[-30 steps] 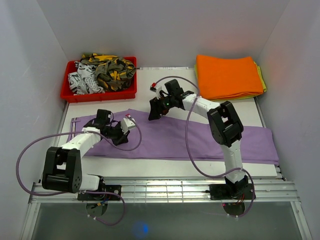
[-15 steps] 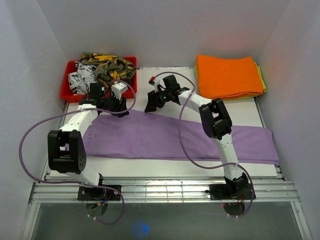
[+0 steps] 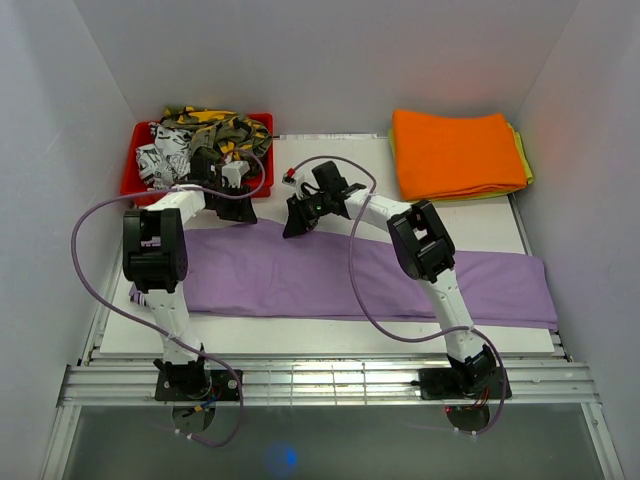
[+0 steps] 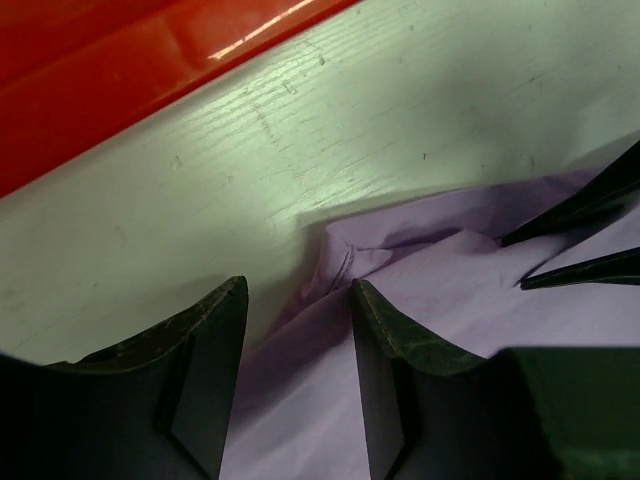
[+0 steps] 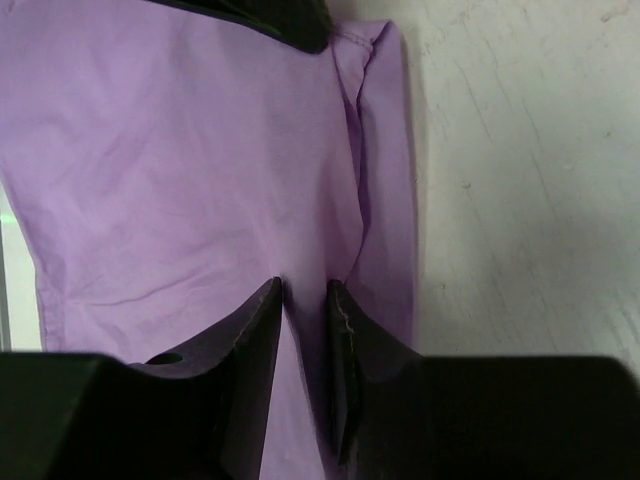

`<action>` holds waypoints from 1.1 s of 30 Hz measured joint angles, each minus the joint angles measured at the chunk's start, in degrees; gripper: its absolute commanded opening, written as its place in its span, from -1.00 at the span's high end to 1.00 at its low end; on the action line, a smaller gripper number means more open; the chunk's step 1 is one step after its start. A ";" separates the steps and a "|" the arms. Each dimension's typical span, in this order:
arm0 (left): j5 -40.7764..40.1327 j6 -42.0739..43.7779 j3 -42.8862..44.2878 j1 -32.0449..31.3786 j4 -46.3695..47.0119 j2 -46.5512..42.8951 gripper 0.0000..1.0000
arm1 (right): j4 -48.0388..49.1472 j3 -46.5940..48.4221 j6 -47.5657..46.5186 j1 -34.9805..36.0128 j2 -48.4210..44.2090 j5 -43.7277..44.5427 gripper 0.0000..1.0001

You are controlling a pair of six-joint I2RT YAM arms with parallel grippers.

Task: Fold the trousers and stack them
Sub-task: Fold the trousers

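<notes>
Two arms stand at the near edge of the table, and both lean far over the trousers. The trousers lie flat across the table from left to right, almost from one side to the other. The top view shows this whole length and the bent arms, but not how the jaws stand; only the wrist views show that. The left arm stands up steeply and then bends to the right, and the right arm bends at its elbow and stretches to the left. The left gripper and the right gripper therefore meet near each other at the far edge of the trousers. In the left wrist view the fingers stand well apart, with a raised fold of the trousers' edge between them, not clamped. In the right wrist view the fingers leave only a narrow gap on the cloth, beside a crease. I cannot tell if the cloth is pinched. Farther back are the red bin with patterned garments and, at the right, an orange cloth.
</notes>
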 measured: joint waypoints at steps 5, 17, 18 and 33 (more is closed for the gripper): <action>4.20 -1.73 1.64 0.00 0.00 3.43 -0.03 | -0.44 -2.89 -2.43 0.37 -1.55 0.04 0.46; 17.18 -5.77 1.22 0.02 2.03 4.13 1.00 | -0.68 -11.41 -9.03 3.74 -9.90 0.85 0.55; 17.40 -6.10 0.61 0.07 3.04 3.85 1.00 | -0.68 -11.85 -9.35 3.98 -10.10 1.01 0.50; 7.67 -1.38 -17.35 2.45 19.98 -16.09 1.00 | -8.48 -21.90 -12.31 -3.41 -25.59 12.24 -0.96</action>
